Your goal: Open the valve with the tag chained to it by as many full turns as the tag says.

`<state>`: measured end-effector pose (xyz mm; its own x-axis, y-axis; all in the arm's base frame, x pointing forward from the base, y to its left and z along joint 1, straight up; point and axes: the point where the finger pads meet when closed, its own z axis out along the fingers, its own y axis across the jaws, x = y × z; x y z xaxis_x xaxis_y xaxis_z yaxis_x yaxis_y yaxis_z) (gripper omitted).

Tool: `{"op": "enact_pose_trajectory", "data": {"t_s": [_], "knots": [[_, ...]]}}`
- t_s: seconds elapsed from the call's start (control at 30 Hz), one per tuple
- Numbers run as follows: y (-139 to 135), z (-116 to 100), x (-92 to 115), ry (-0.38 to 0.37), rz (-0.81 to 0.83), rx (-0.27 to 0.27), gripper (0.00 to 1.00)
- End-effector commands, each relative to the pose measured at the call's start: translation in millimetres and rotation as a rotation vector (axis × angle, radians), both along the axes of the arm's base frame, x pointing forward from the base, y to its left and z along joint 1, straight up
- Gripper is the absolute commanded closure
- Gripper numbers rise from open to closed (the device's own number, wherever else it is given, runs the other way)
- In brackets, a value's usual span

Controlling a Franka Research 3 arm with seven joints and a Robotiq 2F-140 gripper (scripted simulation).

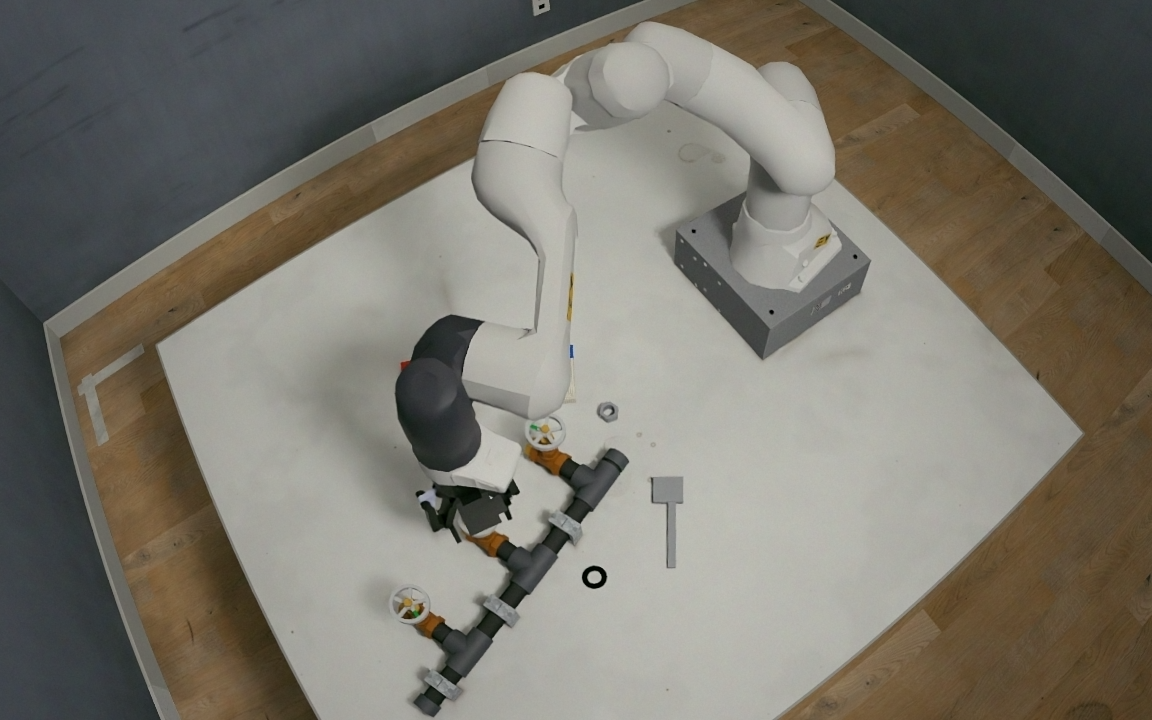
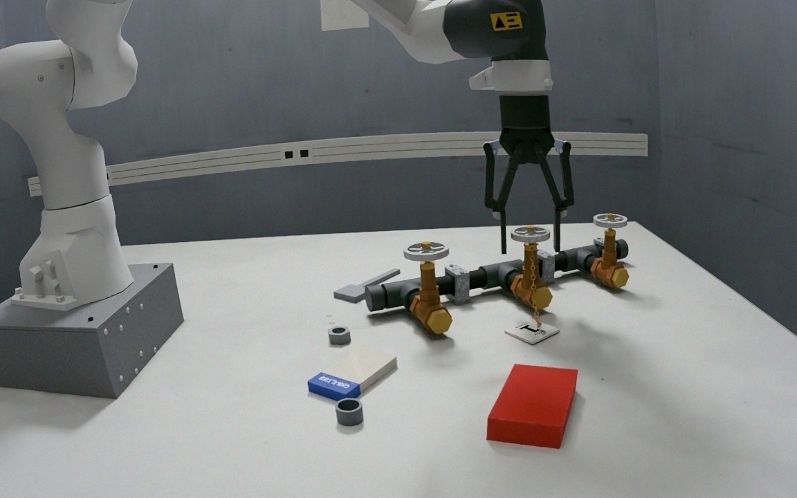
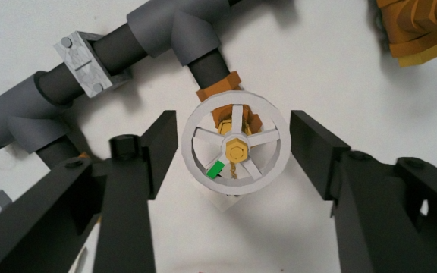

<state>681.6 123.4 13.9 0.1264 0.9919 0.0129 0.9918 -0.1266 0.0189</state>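
Three brass valves with white handwheels stand on a grey pipe run [image 2: 481, 275]. The middle valve's handwheel [image 2: 530, 234] carries a chain down to a white tag [image 2: 532, 332] lying on the table. My gripper [image 2: 529, 238] hangs straight over this handwheel, open, with one finger on each side of the rim and a small gap on both sides. In the wrist view the handwheel [image 3: 236, 142] sits between the finger pads, untouched, with a green mark [image 3: 215, 169] at its lower left. The left valve [image 2: 426, 250] and the right valve [image 2: 610, 219] stand free.
A red block [image 2: 533, 404], a blue and white box [image 2: 351, 372], a grey ring [image 2: 349, 411] and a grey nut [image 2: 339, 335] lie in front of the pipes. A flat grey tool [image 1: 668, 514] and a black ring [image 1: 594, 569] lie behind them.
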Motion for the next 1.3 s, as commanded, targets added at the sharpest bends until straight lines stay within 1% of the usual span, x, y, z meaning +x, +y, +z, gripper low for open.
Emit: {"op": "enact_pose_trajectory", "data": {"t_s": [0.0,0.73,0.87,1.0,1.13,1.2,1.27], "knots": [[-1.0,0.2,0.0,0.001,0.029,-0.003,0.0],[-1.0,0.2,0.0,0.001,0.029,-0.003,0.0],[-1.0,0.2,0.0,0.002,0.009,-0.003,0.0],[-1.0,0.2,0.0,0.002,-0.076,-0.001,0.0],[-1.0,0.2,0.0,0.004,-0.25,0.003,0.0],[-1.0,0.2,0.0,0.004,-0.25,0.003,0.0],[-1.0,0.2,0.0,0.005,-0.371,0.005,0.0]]}}
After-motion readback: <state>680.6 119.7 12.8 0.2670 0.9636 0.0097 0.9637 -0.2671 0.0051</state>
